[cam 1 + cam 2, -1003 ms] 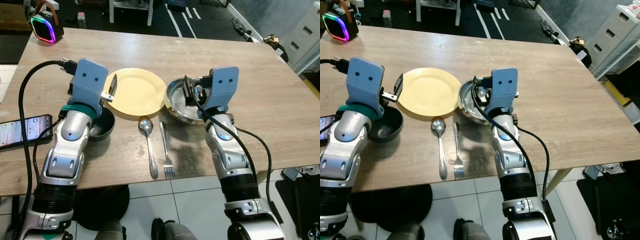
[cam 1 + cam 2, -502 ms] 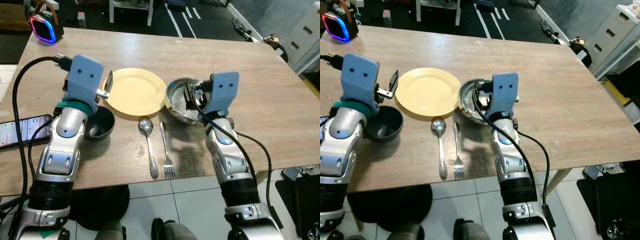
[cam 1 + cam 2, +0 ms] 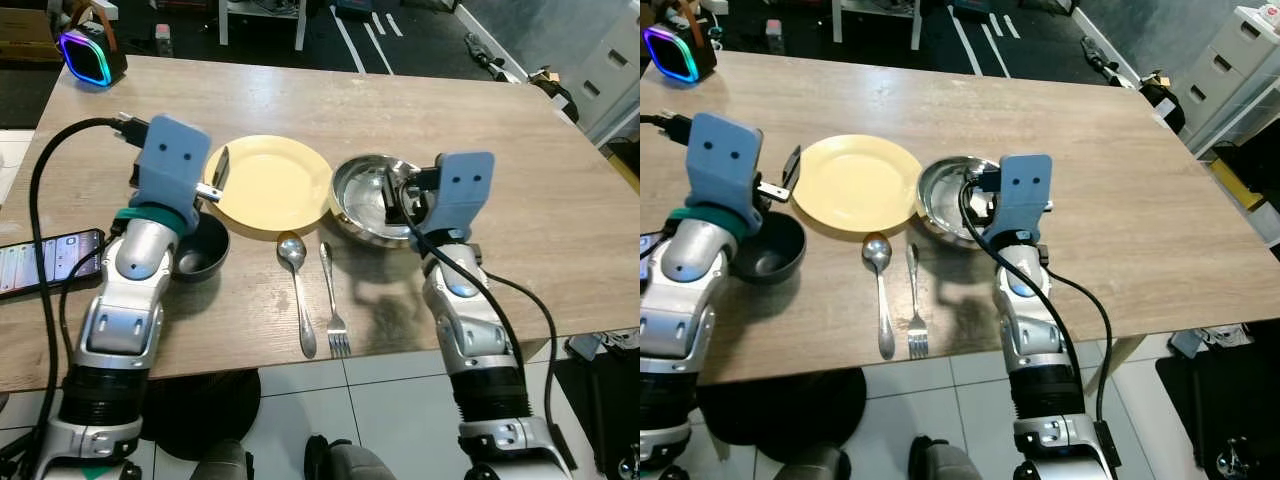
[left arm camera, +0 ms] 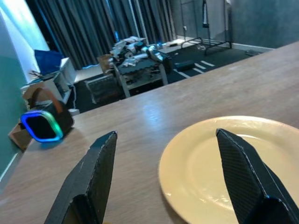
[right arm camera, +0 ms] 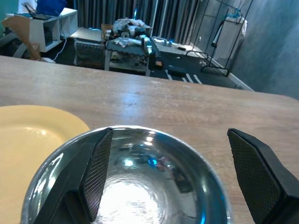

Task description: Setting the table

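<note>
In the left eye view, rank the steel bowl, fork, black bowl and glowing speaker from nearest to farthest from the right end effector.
From the right end effector:
1. Steel bowl, directly beneath and in front of it.
2. Fork, toward the table's near edge, to its left.
3. Black bowl, under the left arm.
4. Glowing speaker, at the far left corner.

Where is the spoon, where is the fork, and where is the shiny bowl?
spoon (image 3: pixel 291 252), left eye view, on its round scoop end.
fork (image 3: pixel 338 344), left eye view, on its prongs near the table edge.
shiny bowl (image 3: pixel 356 195), left eye view, on the bare inside, left of the right gripper.
</note>
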